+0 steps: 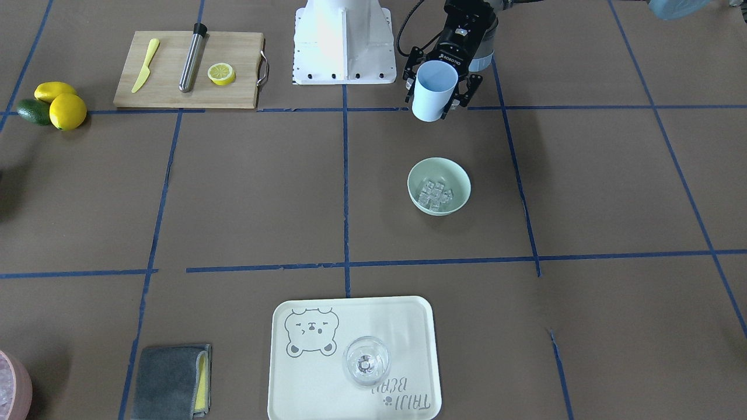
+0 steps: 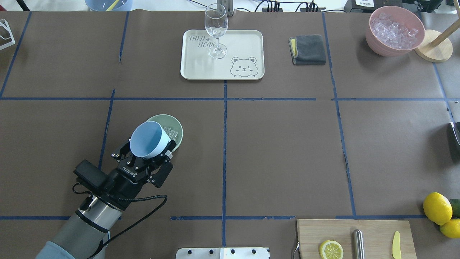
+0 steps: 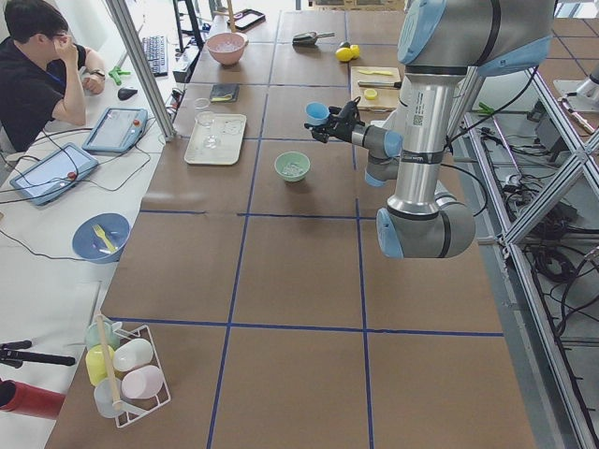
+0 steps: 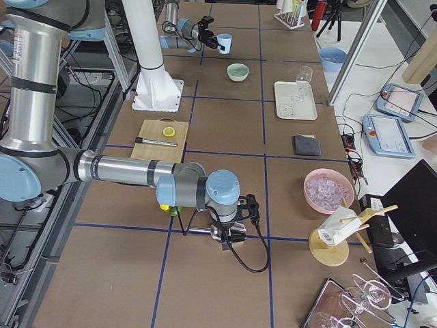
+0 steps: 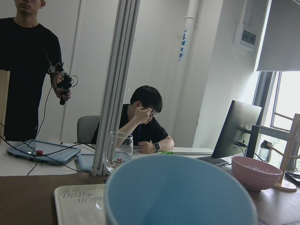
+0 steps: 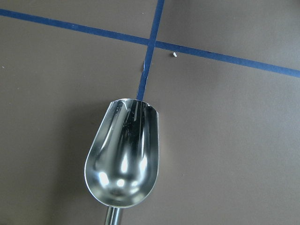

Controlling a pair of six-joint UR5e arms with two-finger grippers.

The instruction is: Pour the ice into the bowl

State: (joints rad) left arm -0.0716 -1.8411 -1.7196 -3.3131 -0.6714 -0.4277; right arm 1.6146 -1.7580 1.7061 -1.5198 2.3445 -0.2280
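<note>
Presently the ice (image 1: pixel 436 194) lies in the bowl (image 1: pixel 439 186), a small heap of clear cubes on its floor, all inside the rim. The bowl stands upright on the brown table (image 1: pixel 583 192), in the middle grid square on the robot's left side, clear of the tape lines. Robot-side of the bowl, the blue cup (image 2: pixel 148 139) hangs raised off the table, mouth up and slightly tilted, its inside showing plain blue. From overhead it covers the bowl's near rim; from the front, cup and bowl are apart. The left gripper (image 2: pixel 147 153) is clamped on the cup, one finger on each side of its wall. The right gripper (image 4: pixel 230 231) is raised well above the table at the far right end. A metal scoop (image 6: pixel 123 157) lies bowl-up under its wrist camera, but the fingers are wide apart and do not hold the handle. Across the table sits a tray (image 2: pixel 194 70) with a wine glass (image 2: pixel 216 32) standing on it, and a grey cloth (image 2: pixel 308 49) and a pink container (image 2: pixel 384 46) off to its right. A cutting board (image 1: pixel 169 81) near the base carries a lemon half (image 1: pixel 222 73).
</note>
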